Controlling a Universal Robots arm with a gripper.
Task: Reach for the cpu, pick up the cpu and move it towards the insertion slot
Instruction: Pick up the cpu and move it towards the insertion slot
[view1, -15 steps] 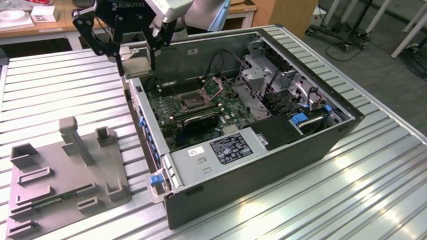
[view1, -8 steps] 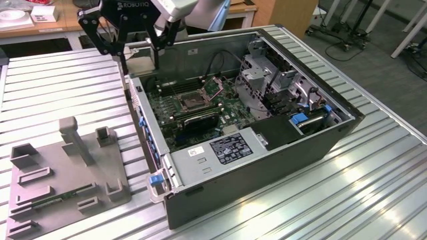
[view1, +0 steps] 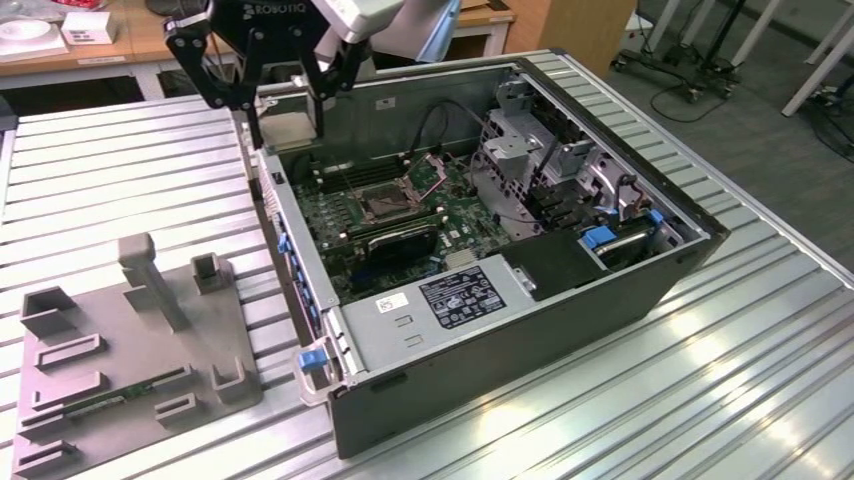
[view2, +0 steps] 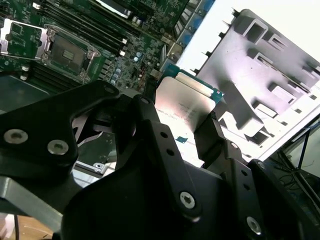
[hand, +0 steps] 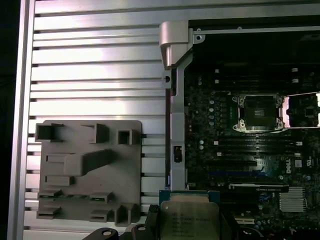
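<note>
The gripper (view1: 278, 100) hangs above the worktop (view1: 107, 170), over the rim of the open computer case (view1: 534, 330) at its far corner on the exterior view's left. Its two black fingers (view1: 314, 95) point down and are closed on the cpu (view1: 286, 128), which sits pale between them, clear of the worktop and the case.

In both wrist views the cpu (view2: 187, 102) (hand: 190, 220) is seen clamped edge to edge, silvery top toward the cameras, with a thin green border around the metal lid. The finger pads (view2: 212, 135) press on opposite sides of the chip.

The slot (view1: 378, 207) lies inside the case on the green motherboard (view1: 400, 235), toward the board's far end. It is a dark square in a silvery frame, and its retaining plate is swung open beside it (hand: 302, 110). In the first wrist view the slot (hand: 258, 112) is well apart from the held cpu; the case's side rail (hand: 177, 120) runs between the board and the worktop. In the second wrist view the slot (view2: 67, 52) is also open and unoccupied.

A gray fixture plate (view1: 127, 350) rests on the worktop near its front corner on the exterior view's left, well apart from the gripper. A green memory stick (view1: 127, 388) lies in one of its recesses.
</note>
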